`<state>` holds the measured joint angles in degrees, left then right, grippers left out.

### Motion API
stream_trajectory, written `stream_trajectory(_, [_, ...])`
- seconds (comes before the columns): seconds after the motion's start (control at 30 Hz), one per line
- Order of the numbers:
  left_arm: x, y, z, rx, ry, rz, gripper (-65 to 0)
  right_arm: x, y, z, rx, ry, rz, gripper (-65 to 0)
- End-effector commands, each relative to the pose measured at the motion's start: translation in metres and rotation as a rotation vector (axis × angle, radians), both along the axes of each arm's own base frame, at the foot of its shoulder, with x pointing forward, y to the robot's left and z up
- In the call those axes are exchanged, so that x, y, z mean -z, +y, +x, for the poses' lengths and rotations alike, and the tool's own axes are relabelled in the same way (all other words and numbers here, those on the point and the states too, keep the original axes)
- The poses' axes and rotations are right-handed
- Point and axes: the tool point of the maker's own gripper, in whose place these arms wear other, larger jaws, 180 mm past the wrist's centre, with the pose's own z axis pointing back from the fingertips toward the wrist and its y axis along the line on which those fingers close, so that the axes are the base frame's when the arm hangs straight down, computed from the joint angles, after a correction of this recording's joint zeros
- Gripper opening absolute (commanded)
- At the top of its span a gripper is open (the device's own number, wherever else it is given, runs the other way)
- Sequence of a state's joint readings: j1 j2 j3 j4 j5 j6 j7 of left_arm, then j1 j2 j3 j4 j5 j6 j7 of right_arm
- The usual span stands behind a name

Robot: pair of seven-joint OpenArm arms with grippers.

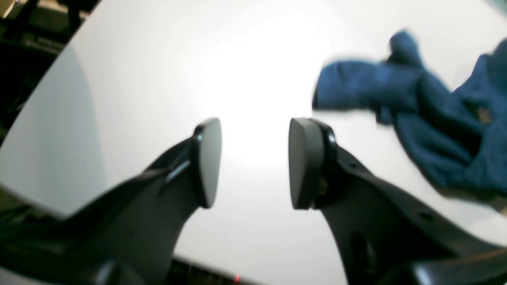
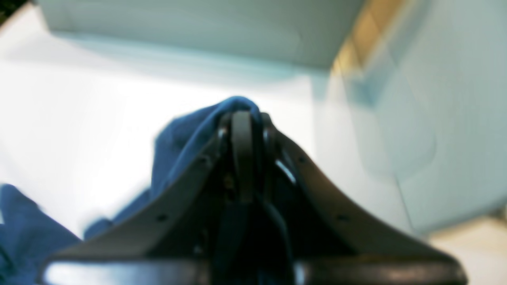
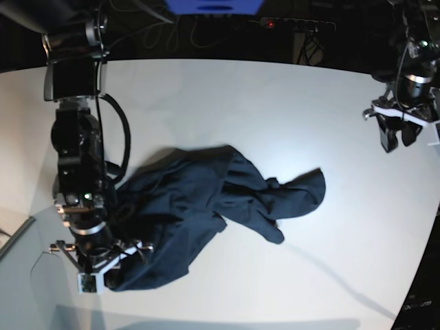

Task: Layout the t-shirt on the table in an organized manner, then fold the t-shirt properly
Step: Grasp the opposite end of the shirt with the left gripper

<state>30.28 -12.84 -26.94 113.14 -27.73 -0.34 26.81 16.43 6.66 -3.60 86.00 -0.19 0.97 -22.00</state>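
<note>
The dark navy t-shirt lies crumpled on the white table, with one sleeve reaching toward the right. At the shirt's near left corner my right gripper is shut on a fold of its fabric. The right wrist view shows blue t-shirt cloth bunched over the closed right gripper. My left gripper hovers at the table's far right, apart from the shirt. In the left wrist view the left gripper stands open with nothing in it over the bare table, and the t-shirt lies off to the right.
Cables and a power strip run behind the table's back edge. The table's curved edge cuts in at the near right. A pale grey surface lies below the table's near left corner.
</note>
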Motion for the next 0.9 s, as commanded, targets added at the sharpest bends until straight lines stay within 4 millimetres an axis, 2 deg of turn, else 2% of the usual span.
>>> stream_trajectory(0.0, [-0.016,0.000,0.011,0.001,-0.062,0.011,-37.9,-0.020,-0.003,0.009,0.011,-0.076,0.010,-65.0])
stream_trajectory(0.1, [-0.028,-0.004,0.029,-0.015,-0.127,-0.017,-37.8,-0.017,-0.021,0.009,0.057,-0.090,0.026,-65.0])
stream_trajectory(0.17, [-0.032,-0.009,0.038,-0.020,-0.142,-0.046,-35.2,-0.018,-0.027,0.008,0.071,-0.094,0.030,-65.0])
stream_trajectory(0.2, [-0.031,-0.014,0.043,-0.016,-0.134,-0.069,-32.3,-0.018,-0.028,0.008,0.076,-0.095,0.031,-65.0])
stream_trajectory(0.33, [-0.025,-0.037,0.060,0.038,-0.066,-0.126,-13.9,-0.026,-0.049,0.005,0.127,-0.119,0.040,-65.0])
stream_trajectory(0.37, [-0.020,-0.040,0.061,0.049,-0.037,-0.137,-10.6,-0.025,-0.057,0.000,0.149,-0.122,0.043,-65.0])
stream_trajectory(0.43, [-0.007,-0.040,0.063,0.044,0.004,-0.156,-7.9,-0.033,-0.068,-0.008,0.176,-0.148,0.045,-65.0])
stream_trajectory(0.63, [0.051,-0.028,0.061,-0.010,0.139,-0.217,-7.8,-0.053,-0.088,-0.019,0.229,-0.204,0.046,-65.0])
stream_trajectory(0.8, [0.086,-0.017,0.064,-0.055,0.185,-0.239,-7.8,-0.045,-0.098,-0.026,0.255,-0.189,0.048,-65.0])
stream_trajectory(0.87, [0.095,-0.025,0.069,-0.038,0.194,-0.243,-7.9,-0.038,-0.098,-0.030,0.255,-0.172,0.046,-65.0])
